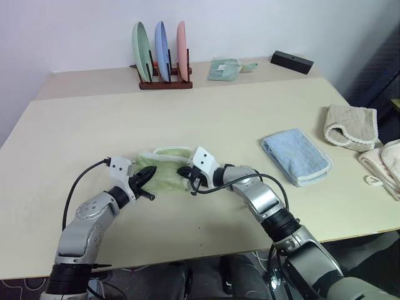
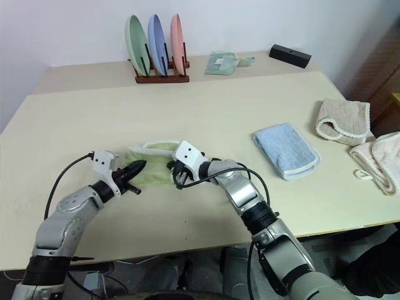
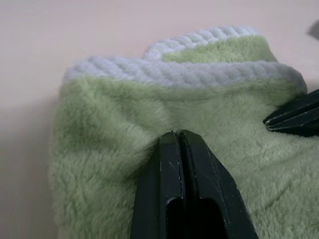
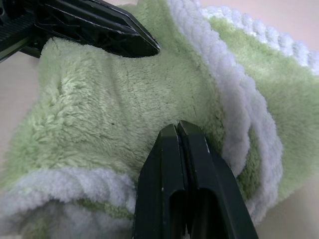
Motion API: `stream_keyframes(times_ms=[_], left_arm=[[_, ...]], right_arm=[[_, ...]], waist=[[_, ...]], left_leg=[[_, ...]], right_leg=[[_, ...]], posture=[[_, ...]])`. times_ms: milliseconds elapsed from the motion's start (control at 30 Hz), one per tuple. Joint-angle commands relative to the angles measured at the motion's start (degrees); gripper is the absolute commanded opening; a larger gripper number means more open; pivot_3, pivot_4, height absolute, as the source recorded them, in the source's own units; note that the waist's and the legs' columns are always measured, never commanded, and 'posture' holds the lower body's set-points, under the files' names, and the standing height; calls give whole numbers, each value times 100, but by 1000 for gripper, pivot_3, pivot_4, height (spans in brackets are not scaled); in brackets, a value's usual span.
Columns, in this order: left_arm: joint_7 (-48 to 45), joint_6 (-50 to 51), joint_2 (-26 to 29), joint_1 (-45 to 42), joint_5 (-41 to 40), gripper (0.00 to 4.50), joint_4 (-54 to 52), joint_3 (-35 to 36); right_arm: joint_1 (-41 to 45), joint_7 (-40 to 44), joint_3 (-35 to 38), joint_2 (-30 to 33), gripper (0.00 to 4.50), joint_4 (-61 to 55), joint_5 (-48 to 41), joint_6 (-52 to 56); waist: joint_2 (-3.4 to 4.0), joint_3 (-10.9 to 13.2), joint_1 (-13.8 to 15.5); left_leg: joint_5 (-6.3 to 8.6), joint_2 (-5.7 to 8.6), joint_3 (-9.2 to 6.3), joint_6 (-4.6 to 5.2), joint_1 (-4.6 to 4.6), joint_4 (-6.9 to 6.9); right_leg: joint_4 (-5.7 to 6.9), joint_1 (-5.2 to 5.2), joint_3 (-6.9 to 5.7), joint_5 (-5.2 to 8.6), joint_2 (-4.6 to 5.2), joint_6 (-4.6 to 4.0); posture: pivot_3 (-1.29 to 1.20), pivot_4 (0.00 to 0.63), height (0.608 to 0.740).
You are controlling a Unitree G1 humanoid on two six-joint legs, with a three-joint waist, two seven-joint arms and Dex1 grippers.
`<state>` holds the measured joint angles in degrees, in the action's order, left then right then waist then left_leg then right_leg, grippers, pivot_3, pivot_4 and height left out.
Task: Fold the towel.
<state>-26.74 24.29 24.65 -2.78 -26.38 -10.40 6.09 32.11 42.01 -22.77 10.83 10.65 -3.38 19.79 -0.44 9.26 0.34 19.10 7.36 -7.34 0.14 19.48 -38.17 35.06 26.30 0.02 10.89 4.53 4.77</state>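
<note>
The towel (image 1: 166, 166) is light green terry cloth with a white edge trim, lying bunched in a small folded heap near the middle of the table. My left gripper (image 1: 149, 174) is shut, its black tips resting on the towel's left end (image 3: 99, 164). My right gripper (image 1: 183, 171) is also shut and presses on the towel's right end, next to the thick white trim (image 4: 234, 99). No cloth shows between either pair of fingers. In the right wrist view, the left gripper's fingers (image 4: 99, 30) lie across the far side of the towel.
A folded light-blue towel (image 1: 295, 156) lies to the right. Beige towels (image 1: 351, 127) are at the table's right edge. At the back stand a rack with three plates (image 1: 164, 50), a small green cloth (image 1: 225, 69) and a black box (image 1: 292, 61).
</note>
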Motion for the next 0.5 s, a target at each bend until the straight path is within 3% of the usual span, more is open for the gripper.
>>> stream_keyframes(times_ms=[33,100,167,233,333,433,500], left_arm=[[145,165,10,62,-424,24,-450,642],[187,488,20,90,-1007,0,-749,1073],[356,859,115,127,-1431,540,-969,1503],[569,1212,265,201,-1622,1340,-1062,1842],[876,1751,408,279,-1814,2940,-1054,2052],[1350,2481,166,116,-2552,4391,-783,2311],[1501,2845,-51,-16,-3074,4391,-704,2313]], right_arm=[[24,228,447,131,245,-710,-412,131],[32,323,548,296,910,-1066,-495,215],[-4,505,637,505,1848,-1459,-647,344],[-52,645,727,707,2878,-1831,-811,517],[-74,617,744,871,4469,-2051,-790,552],[-84,612,685,960,4500,-2133,-707,491],[-89,639,633,981,4500,-2142,-676,425]], waist=[[-1,1,1],[-1,3,-2],[-1,3,1],[-2,4,-7],[-2,3,-4],[-2,4,23],[-4,4,44]], left_leg=[[0,0,0,0,1,0],[0,-1,-1,0,5,0],[0,-2,-2,1,7,0],[1,-1,-3,1,7,0],[1,-2,-3,1,4,2],[1,-1,-2,1,5,-1],[1,0,-2,1,5,-4]], right_leg=[[0,2,0,0,0,0],[1,7,0,0,0,0],[1,8,0,0,-1,0],[-1,8,-1,0,0,1],[-1,6,0,1,-2,1],[-1,3,-1,1,-1,1],[-1,2,-1,1,1,2]], posture=[[0,150,740],[0,150,740],[0,150,740],[0,150,740],[0,150,740],[0,150,740],[0,150,740]])
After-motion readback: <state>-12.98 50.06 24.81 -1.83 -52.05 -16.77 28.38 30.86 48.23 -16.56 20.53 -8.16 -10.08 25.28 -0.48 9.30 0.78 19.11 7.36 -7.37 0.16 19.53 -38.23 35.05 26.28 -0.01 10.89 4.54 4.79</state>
